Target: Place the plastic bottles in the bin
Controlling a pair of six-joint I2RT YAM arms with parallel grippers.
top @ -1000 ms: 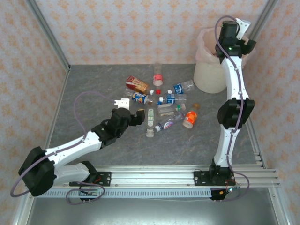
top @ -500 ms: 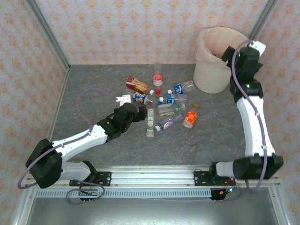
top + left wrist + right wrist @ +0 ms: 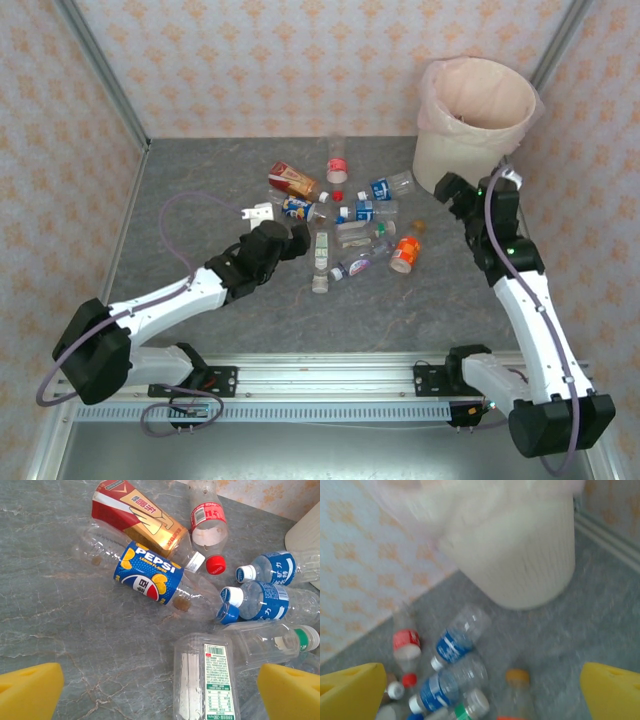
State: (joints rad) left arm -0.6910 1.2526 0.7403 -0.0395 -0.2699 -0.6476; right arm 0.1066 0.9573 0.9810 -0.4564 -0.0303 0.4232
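Several plastic bottles (image 3: 345,215) lie scattered mid-table. My left gripper (image 3: 300,240) stands open at the heap's left edge. In the left wrist view my left gripper (image 3: 160,700) has a clear square bottle with a green-and-white label (image 3: 205,680) lying between its yellow fingertips (image 3: 30,690), untouched. Beyond it lie a Pepsi bottle (image 3: 150,577) and a brown bottle (image 3: 137,520). The bin (image 3: 475,75), a cream bucket with a pink liner, stands at the back right. My right gripper (image 3: 447,195) hangs open and empty in front of the bin (image 3: 520,555), near an orange-capped bottle (image 3: 517,677). That view is blurred.
Patterned walls close off the back and both sides. Metal frame posts (image 3: 100,70) run up the corners. A rail (image 3: 330,380) crosses the near edge. Bare grey table lies left of the heap and in front of it.
My right arm has swung down from above the bin to hang in front of it. My left gripper has barely moved. Both stay open.
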